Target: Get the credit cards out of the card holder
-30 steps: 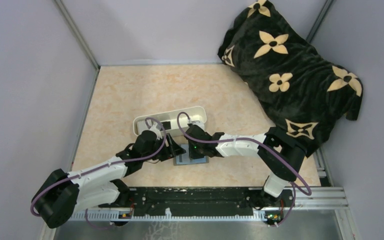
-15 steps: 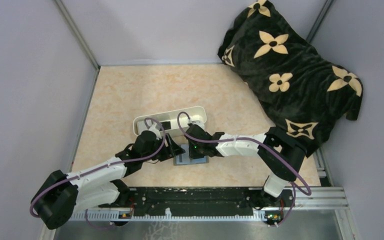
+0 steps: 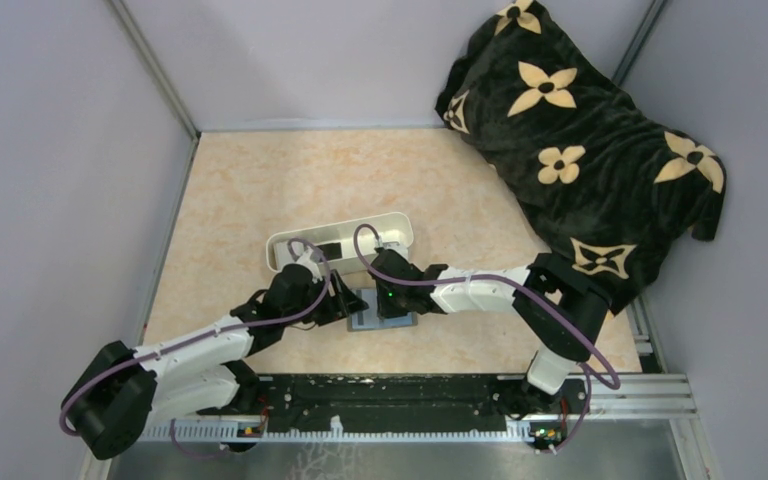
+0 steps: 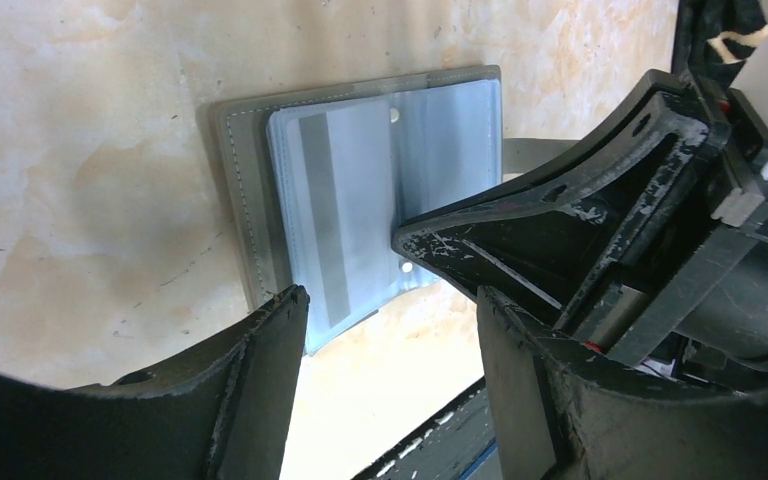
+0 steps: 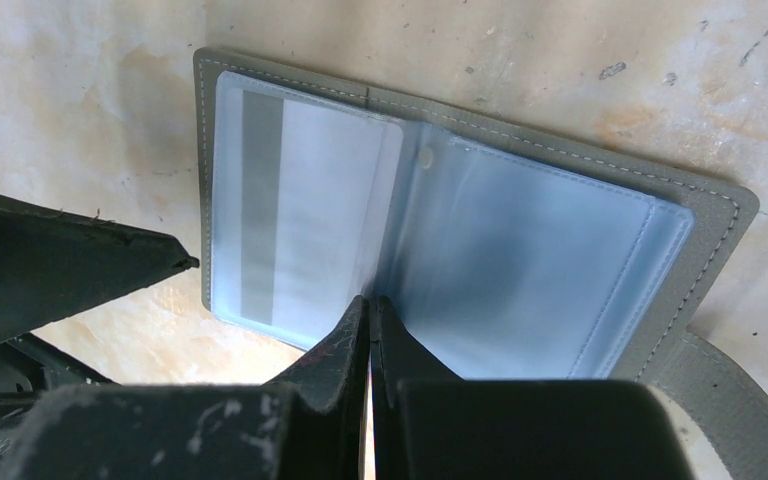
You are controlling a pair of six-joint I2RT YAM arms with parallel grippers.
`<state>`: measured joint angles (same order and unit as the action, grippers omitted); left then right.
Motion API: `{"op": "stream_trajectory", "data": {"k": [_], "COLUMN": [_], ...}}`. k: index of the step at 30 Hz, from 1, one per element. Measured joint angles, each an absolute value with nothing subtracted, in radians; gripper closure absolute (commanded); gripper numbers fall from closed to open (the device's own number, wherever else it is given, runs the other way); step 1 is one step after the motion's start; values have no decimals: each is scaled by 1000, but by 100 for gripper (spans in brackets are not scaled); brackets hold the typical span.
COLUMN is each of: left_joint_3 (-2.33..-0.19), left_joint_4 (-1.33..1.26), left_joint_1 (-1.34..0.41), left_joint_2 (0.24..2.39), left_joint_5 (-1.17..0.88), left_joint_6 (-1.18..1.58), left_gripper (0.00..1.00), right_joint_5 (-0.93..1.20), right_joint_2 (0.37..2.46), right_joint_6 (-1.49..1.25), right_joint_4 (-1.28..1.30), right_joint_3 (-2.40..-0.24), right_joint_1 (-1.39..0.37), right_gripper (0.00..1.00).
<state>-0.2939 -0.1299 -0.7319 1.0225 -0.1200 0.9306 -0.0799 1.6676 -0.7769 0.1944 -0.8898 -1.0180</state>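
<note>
The grey card holder [image 5: 460, 150] lies open and flat on the table, its blue-grey pockets up; it also shows in the top view [image 3: 392, 321] and the left wrist view [image 4: 250, 220]. A pale card with a grey stripe [image 5: 290, 230] sits in its left pocket and shows in the left wrist view [image 4: 335, 200] too. My right gripper [image 5: 370, 300] is shut, its tips pressing on the centre fold. My left gripper [image 4: 390, 310] is open and empty, just off the holder's left edge, beside the right gripper's fingers [image 4: 560, 220].
A long white tray [image 3: 340, 240] with something dark inside stands just behind the grippers. A black blanket with tan flowers [image 3: 580, 140] fills the back right corner. Grey walls close in left and back. A black rail [image 3: 390, 390] runs along the near edge.
My left gripper has barely moved. The right gripper and the card holder have not moved.
</note>
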Motion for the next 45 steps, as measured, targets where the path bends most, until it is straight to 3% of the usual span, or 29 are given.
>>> {"op": "stream_trajectory", "data": {"k": [27, 43, 45], "left_joint_3": [-282, -383, -393], "left_joint_4": [-226, -229, -239], "left_joint_1": [-732, -736, -741], "left_joint_2": [1140, 1151, 1169], "left_joint_5": [-150, -202, -207], "left_joint_6": [931, 931, 931], "left_gripper": [32, 32, 32], "right_joint_5": [-77, -78, -80], "right_joint_2": [1668, 1644, 1617], "right_joint_6": [-767, -767, -767], "right_joint_4": [194, 190, 192], "right_joint_3": [-890, -878, -863], "right_joint_1": [-1018, -1018, -1018], "right_gripper": [100, 100, 96]}}
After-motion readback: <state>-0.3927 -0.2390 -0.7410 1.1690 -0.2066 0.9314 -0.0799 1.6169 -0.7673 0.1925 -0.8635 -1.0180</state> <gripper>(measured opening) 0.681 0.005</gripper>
